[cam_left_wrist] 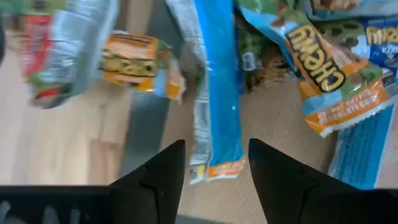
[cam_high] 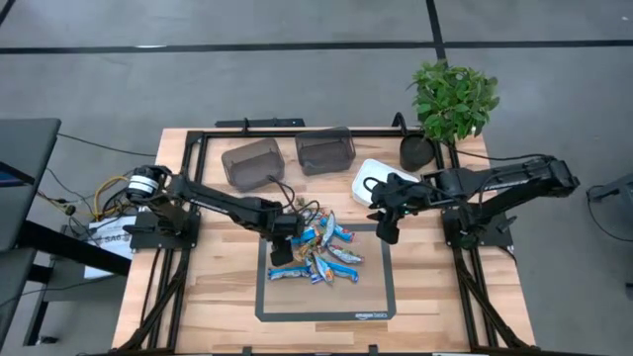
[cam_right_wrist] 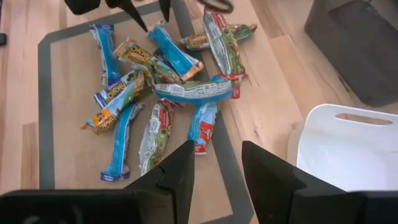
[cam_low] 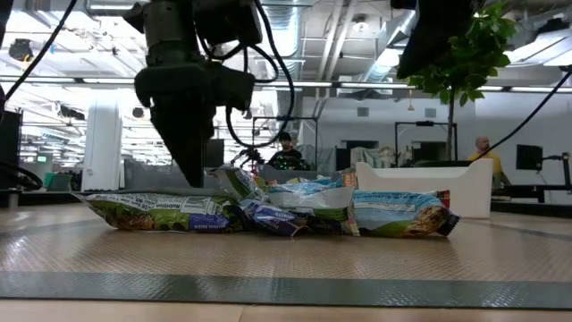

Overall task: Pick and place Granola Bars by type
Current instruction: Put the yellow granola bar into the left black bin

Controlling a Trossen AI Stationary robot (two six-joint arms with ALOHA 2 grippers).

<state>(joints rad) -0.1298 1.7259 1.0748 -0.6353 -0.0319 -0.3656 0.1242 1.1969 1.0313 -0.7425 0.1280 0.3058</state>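
Several granola bars (cam_high: 321, 252) lie in a loose pile on a grey-bordered mat (cam_high: 376, 297). Most have blue wrappers, and some show tan, orange or green. The pile also shows in the low view (cam_low: 295, 213) and the right wrist view (cam_right_wrist: 161, 93). My left gripper (cam_left_wrist: 216, 168) is open and points down over the pile's left part (cam_high: 282, 247). Its fingers stand on either side of the end of one blue bar (cam_left_wrist: 214, 112), apart from it. My right gripper (cam_right_wrist: 217, 165) is open and empty, raised above the mat's right edge (cam_high: 386, 229).
Two dark translucent bins (cam_high: 252, 163) (cam_high: 324, 150) stand at the table's far side. A white tray (cam_high: 371, 183) sits right of them, under the right arm. A dark pot (cam_high: 415, 151) and a green plant (cam_high: 453, 99) stand at the far right corner.
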